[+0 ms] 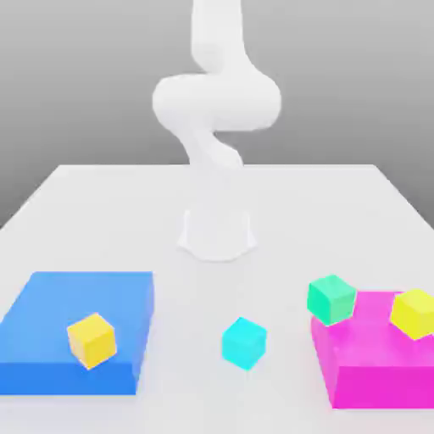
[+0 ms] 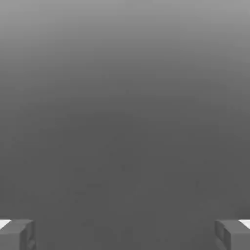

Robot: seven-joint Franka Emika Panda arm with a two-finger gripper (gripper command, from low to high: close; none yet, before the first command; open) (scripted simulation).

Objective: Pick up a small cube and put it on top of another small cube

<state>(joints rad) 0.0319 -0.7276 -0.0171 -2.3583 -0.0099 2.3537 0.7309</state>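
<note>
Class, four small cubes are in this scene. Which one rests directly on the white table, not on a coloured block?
The cyan cube. It sits alone on the table between the two blocks.

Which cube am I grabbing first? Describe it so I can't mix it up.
Start at the white table, between the blue block and the magenta block. The cyan cube sits alone on the bare tabletop in that gap. The mint-green cube is at the magenta block's corner, and both yellow cubes rest on blocks.

Cyan cube (image 1: 244, 342): small, plain, set on white bench, turned corner-forward. Mint-green cube (image 1: 331, 298): same size, well apart, toward exterior view's right.
</note>
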